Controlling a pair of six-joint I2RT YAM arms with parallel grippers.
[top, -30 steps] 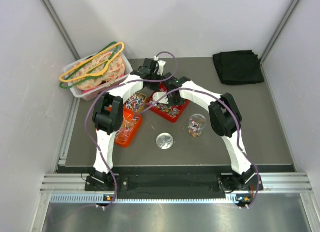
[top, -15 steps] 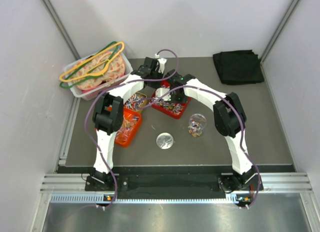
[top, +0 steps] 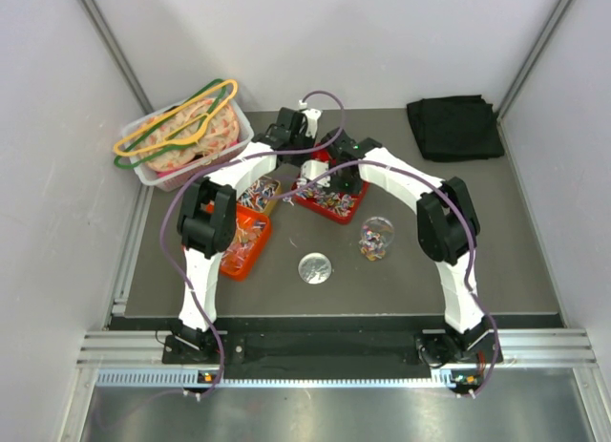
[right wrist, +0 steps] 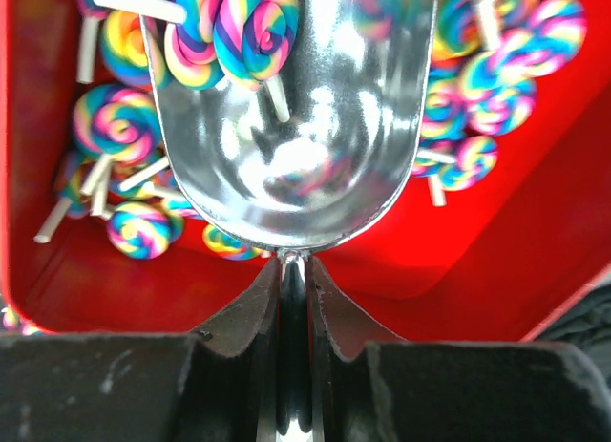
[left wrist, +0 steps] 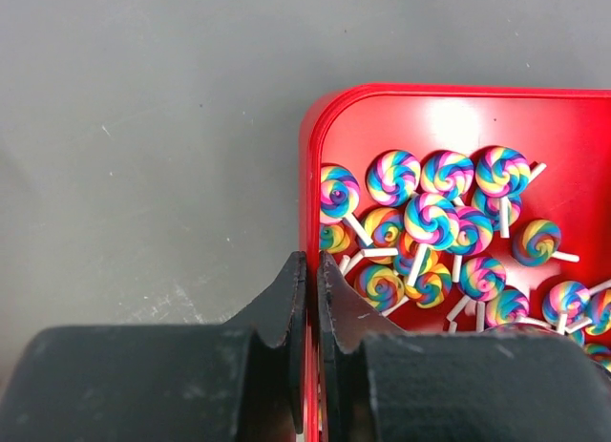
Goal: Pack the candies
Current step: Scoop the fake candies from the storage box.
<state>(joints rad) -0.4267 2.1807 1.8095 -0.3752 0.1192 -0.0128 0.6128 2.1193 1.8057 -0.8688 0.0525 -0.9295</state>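
The candies [left wrist: 430, 218] are small rainbow swirl lollipops on white sticks, heaped in a red tray [left wrist: 307, 156] at the back middle of the table [top: 329, 205]. My left gripper [left wrist: 307, 261] is shut on the tray's left rim, one finger inside and one outside. The right gripper [right wrist: 294, 263] is shut on the handle of a shiny metal scoop [right wrist: 296, 127]. The scoop's bowl lies low in the red tray [right wrist: 458, 251] with a few candies [right wrist: 229, 31] at its far end. In the top view both wrists crowd over the tray and hide part of it.
An orange tray [top: 243, 242] with more candies sits left of the red one. A clear jar [top: 375, 238] partly filled with candies stands front right, its round lid [top: 314, 267] beside it. A clear bin [top: 181, 136] with hangers sits back left, a black cloth [top: 455, 127] back right.
The right arm has risen a little and turned the scoop slightly, staying over the red tray. The left arm has held its grip on the rim.
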